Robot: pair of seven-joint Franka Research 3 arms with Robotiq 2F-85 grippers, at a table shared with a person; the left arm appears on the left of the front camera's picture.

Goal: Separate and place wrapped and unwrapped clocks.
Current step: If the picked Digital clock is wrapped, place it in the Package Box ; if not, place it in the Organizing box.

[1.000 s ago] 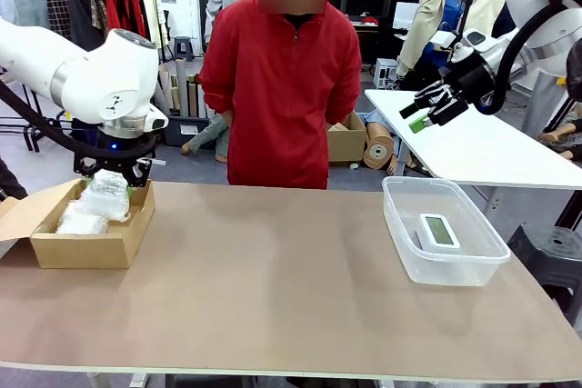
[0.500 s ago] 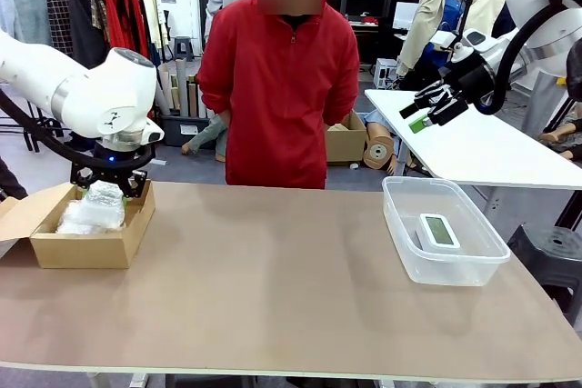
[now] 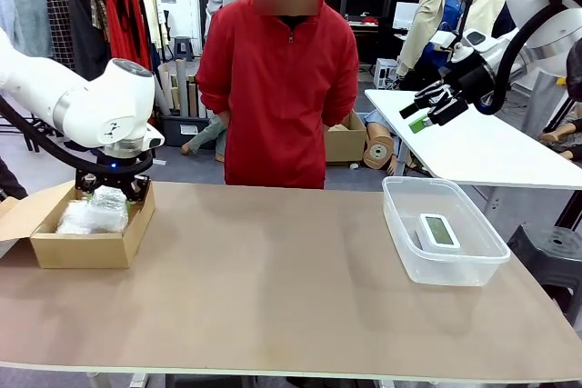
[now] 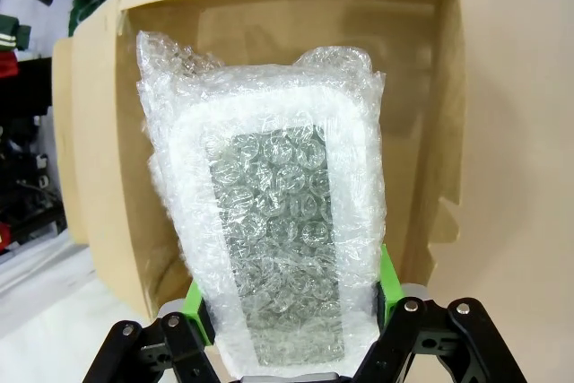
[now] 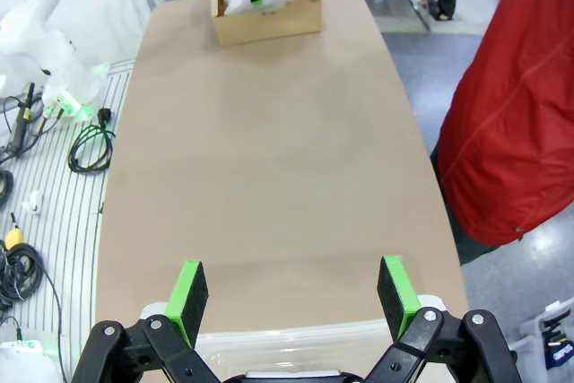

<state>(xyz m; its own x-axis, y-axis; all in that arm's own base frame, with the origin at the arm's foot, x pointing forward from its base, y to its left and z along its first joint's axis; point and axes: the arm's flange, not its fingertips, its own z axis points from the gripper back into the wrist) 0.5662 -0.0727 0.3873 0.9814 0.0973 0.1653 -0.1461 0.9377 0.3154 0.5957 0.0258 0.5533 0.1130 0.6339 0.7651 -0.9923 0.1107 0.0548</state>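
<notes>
Over a cardboard box, left fingers clamp a bubble-wrapped clock; right fingers apart.

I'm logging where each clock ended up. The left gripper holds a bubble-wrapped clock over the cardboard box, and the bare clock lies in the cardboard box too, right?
Not quite. The bare clock lies in the clear plastic bin on the robot's right, as the front view shows, not in the cardboard box. The rest stands: the left gripper is shut on a bubble-wrapped clock over that box.
</notes>
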